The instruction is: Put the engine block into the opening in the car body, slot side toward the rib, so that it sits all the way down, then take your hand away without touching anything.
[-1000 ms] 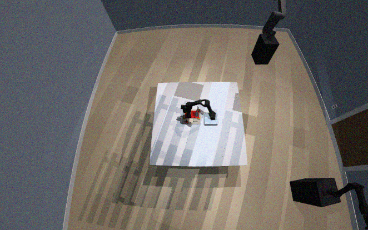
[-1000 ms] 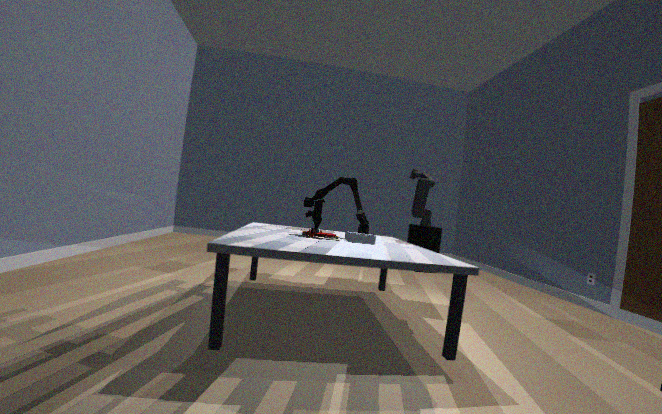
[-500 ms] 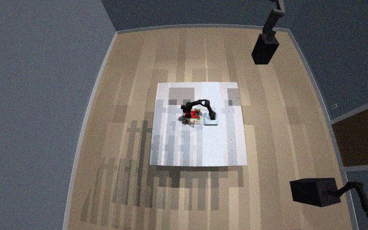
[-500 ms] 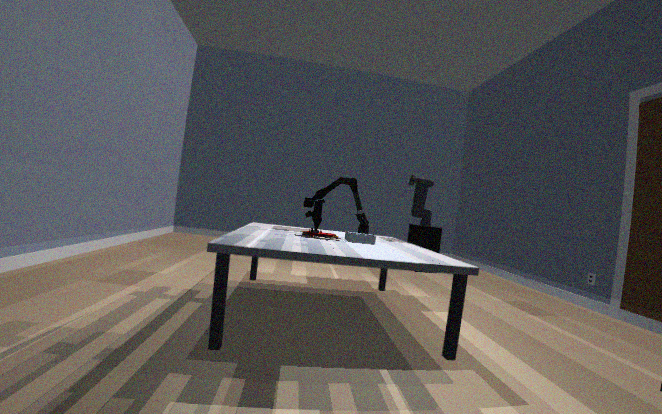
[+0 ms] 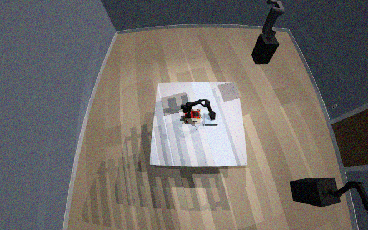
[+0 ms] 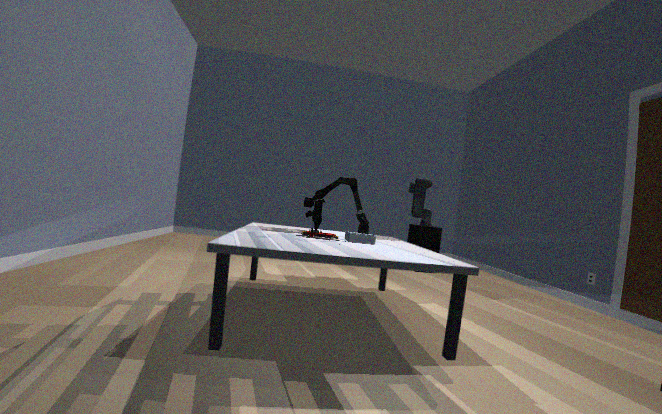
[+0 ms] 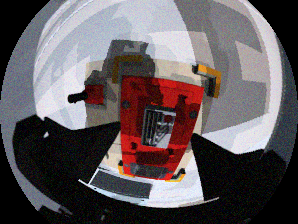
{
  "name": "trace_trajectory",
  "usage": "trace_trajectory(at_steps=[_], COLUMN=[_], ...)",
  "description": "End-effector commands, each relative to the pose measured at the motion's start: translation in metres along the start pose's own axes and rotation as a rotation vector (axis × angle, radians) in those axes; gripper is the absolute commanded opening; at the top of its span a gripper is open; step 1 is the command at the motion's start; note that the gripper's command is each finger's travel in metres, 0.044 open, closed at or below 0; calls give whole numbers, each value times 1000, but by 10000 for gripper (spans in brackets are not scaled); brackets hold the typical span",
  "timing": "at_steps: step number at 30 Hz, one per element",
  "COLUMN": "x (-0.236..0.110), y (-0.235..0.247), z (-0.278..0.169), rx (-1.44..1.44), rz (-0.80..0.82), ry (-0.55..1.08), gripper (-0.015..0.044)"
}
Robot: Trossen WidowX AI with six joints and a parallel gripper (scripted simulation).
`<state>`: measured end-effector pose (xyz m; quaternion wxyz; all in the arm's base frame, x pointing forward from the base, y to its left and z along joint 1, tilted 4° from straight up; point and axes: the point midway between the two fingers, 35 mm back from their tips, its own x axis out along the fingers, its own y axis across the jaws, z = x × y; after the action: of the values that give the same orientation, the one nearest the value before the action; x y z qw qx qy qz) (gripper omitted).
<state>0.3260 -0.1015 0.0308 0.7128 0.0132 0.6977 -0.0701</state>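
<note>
The red car body (image 5: pixel 195 110) (image 6: pixel 327 235) (image 7: pixel 137 92) lies flat on a beige board (image 7: pixel 97 116). The grey engine block (image 7: pixel 150 127) sits in the opening in the body, seen from above in the wrist view, its ribbed slots at the left. I cannot tell from these views whether it is fully down; the rib is not clearly visible. My gripper (image 7: pixel 156 131) (image 6: pixel 316 229) is open and empty. Its black fingers stand wide apart on either side of the body, above it, with a gap to the block on both sides. In the top view the arm largely hides the fingertips.
Yellow corner brackets (image 7: pixel 212 80) stand around the body. A small red part (image 7: pixel 95 94) with a black knob is at the board's left. The arm's pale base block (image 5: pixel 210 122) (image 6: pixel 360 238) is beside the board. Strong striped shadows cross the table (image 5: pixel 222 155).
</note>
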Motion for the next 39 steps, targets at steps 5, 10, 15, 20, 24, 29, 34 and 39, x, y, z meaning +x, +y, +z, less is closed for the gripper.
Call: trace_trajectory(at_steps=[5,10,15,20,24,29,34,39], x=[-13,-13,-13,-13,-13,-13,-13,-13], y=[0,0,0,0,0,0,0,0], z=[1,1,1,1,1,1,1,1], rx=[-2,-2,-2,-2,-2,-2,-2,-2], rz=[3,3,3,3,3,3,3,3], ry=[-4,-4,-4,-4,-4,-4,-4,-4], gripper=[440,335,204,72,0,0,0,0])
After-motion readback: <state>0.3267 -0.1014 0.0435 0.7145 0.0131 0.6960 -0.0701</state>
